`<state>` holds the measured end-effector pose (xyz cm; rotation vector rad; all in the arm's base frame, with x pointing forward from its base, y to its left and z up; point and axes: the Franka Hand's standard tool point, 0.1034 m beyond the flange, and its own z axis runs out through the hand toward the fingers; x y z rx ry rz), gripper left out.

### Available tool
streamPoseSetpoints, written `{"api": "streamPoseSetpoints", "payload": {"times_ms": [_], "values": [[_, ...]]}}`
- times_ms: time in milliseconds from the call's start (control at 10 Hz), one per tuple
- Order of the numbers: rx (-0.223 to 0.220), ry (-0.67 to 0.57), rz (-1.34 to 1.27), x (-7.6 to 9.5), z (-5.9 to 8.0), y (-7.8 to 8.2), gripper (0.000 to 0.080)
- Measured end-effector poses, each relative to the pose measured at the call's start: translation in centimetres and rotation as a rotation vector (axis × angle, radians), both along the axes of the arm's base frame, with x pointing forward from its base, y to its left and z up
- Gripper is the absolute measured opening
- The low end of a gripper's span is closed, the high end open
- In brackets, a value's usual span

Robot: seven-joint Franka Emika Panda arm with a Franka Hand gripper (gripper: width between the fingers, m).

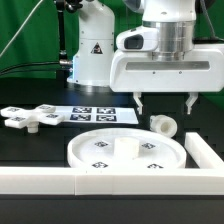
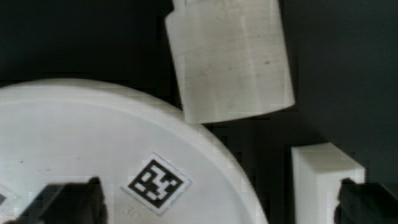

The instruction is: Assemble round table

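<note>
2 fingers of the gripper point(image 1: 164, 104) hang spread wide apart with nothing between them, so you are looking at an open, empty gripper held above the tabletop point(image 1: 30, 145). Below it the round disc point(image 1: 125, 152) lies flat with its rim and tags facing up, just behind the long white border wall point(image 1: 60, 181). In the exterior view the gripper sits over the disc's far edge, toward that view's right, and touches nothing. The short post point(image 1: 163, 124) rests on the tabletop just beyond the disc's rim, under the gap between the 2 fingers. It appears to lie on its side. The wrist view shows just a corner of its near end close against the curved rim, but you cannot tell from either view whether post and disc touch. That view also shows 1 tag point(image 2: 157, 183) on the disc near its edge. The cross-shaped piece point(image 1: 30, 118) lies well apart at the exterior view's left, beside the marker board point(image 1: 97, 115).
</note>
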<state>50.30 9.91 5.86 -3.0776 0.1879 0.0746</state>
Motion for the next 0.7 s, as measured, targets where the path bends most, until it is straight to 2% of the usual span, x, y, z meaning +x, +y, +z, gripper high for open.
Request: {"api": "streamPoseSetpoints", "payload": {"times_ms": [200,400,700], "values": [[-0.004,0.043,0.005,-0.4,-0.1,-0.1,0.0649],[-0.001,0.204,0.008,-1.4,-0.6,0.1,0.0649],[0.022,0.364,0.014,-1.4,-1.5,0.4,0.0649]]}}
